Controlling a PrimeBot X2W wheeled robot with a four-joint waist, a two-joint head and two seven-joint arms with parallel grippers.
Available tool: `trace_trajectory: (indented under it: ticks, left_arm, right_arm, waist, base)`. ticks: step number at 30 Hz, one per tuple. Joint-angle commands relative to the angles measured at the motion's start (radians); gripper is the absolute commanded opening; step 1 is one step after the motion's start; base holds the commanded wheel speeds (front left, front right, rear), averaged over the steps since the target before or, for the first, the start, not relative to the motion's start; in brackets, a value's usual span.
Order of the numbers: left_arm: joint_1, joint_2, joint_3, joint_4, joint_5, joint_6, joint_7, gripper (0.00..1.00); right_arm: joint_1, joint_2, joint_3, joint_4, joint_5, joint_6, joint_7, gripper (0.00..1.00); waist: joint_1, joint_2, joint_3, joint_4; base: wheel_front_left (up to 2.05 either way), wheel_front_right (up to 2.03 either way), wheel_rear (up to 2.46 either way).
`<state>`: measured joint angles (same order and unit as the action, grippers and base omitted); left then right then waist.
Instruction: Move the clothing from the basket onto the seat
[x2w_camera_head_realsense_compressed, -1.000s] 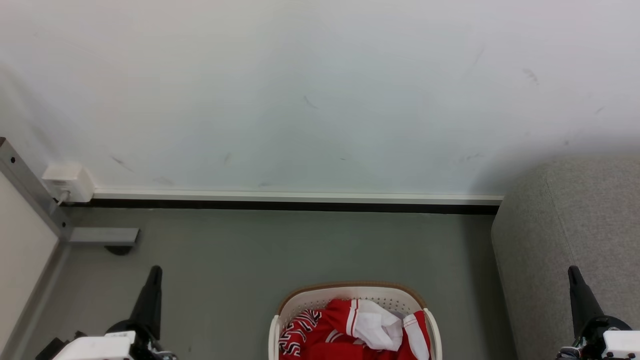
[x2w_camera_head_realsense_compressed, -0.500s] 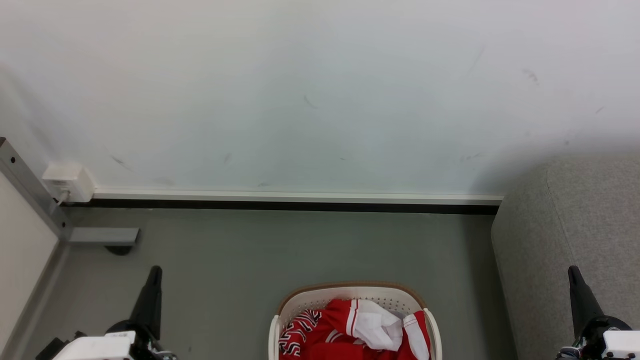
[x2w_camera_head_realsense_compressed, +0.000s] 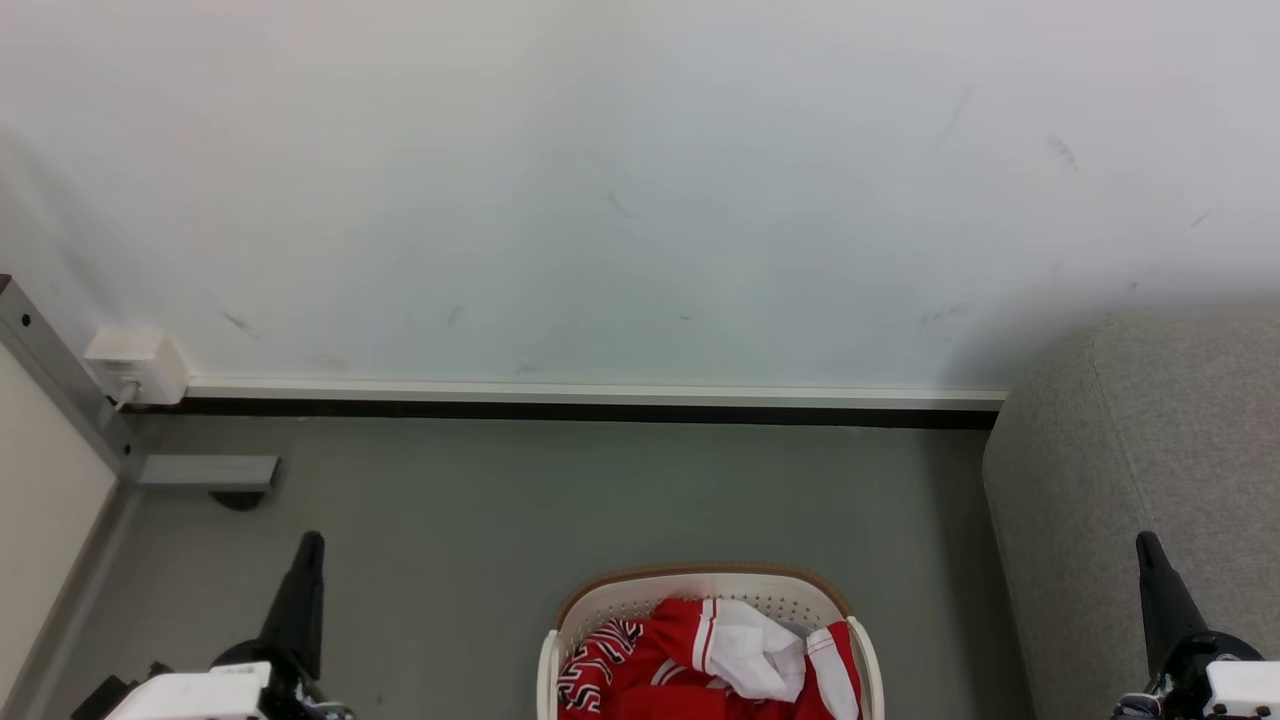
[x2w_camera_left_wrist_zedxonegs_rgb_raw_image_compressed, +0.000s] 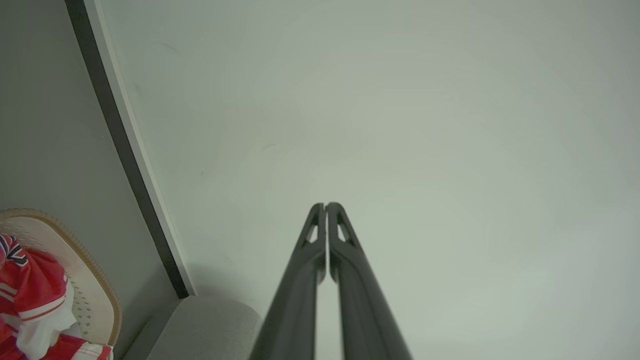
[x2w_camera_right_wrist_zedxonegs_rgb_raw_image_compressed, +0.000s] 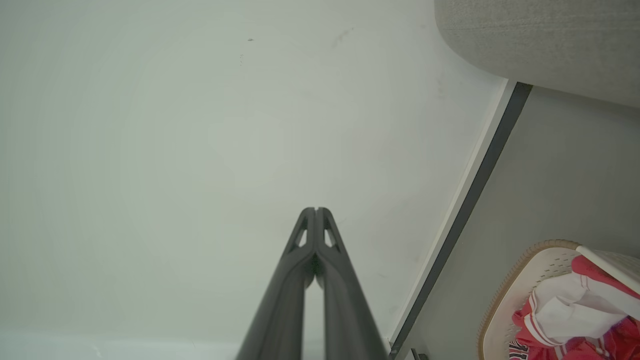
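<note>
We note a scuffed white wall (x2w_camera_head_realsense_compressed: 640, 180) ahead of the left pincer (x2w_camera_head_realsense_compressed: 311, 545), grey floor (x2w_camera_head_realsense_compressed: 600, 490) beneath, small wall box (x2w_camera_head_realsense_compressed: 137, 362) beyond it leftward.

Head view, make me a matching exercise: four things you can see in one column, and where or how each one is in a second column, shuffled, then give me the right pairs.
Column one:
1. laundry basket
2. red jersey
3. grey sofa
4. left gripper

Column two:
A. shut and empty, at the lower left
B. standing on the floor, bottom centre
C. crumpled inside the basket
D. along the right edge

Pairs: 1-B, 2-C, 3-D, 4-A
</note>
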<state>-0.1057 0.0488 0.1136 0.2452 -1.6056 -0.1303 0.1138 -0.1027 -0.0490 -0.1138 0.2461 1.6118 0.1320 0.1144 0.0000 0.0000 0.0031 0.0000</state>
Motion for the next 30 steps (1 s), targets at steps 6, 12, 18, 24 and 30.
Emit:
trace_trajectory:
  ticks: [6,12,18,24,30]
  left_arm:
    - [-0.008,0.002,0.002,0.000,-0.014,-0.003,0.003,0.00]
    - [-0.008,0.002,0.002,0.000,-0.014,-0.003,0.003,0.00]
    - [-0.008,0.002,0.002,0.000,-0.014,-0.003,0.003,0.00]
    - [-0.008,0.002,0.002,0.000,-0.014,-0.003,0.003,0.00]
    - [-0.008,0.002,0.002,0.000,-0.014,-0.003,0.003,0.00]
  right_arm:
    - [-0.012,-0.002,-0.003,-0.004,0.002,-0.003,0.002,0.00]
    - [-0.012,-0.002,-0.003,-0.004,0.002,-0.003,0.002,0.00]
    - [-0.012,-0.002,-0.003,-0.003,0.002,-0.003,0.002,0.00]
    - [-0.012,-0.002,-0.003,-0.003,0.002,-0.003,0.002,0.00]
    - [-0.012,-0.002,-0.003,-0.003,0.002,-0.003,0.002,0.00]
  waist:
    - [0.0000,0.0000,0.000,0.000]
    - [0.0000,0.0000,0.000,0.000]
    - [0.0000,0.0000,0.000,0.000]
    - [0.0000,0.0000,0.000,0.000]
    - [0.0000,0.0000,0.000,0.000]
  base:
    - [0.00,0.00,0.00]
    - [0.00,0.00,0.00]
    - [0.00,0.00,0.00]
    - [0.00,0.00,0.00]
    - [0.00,0.00,0.00]
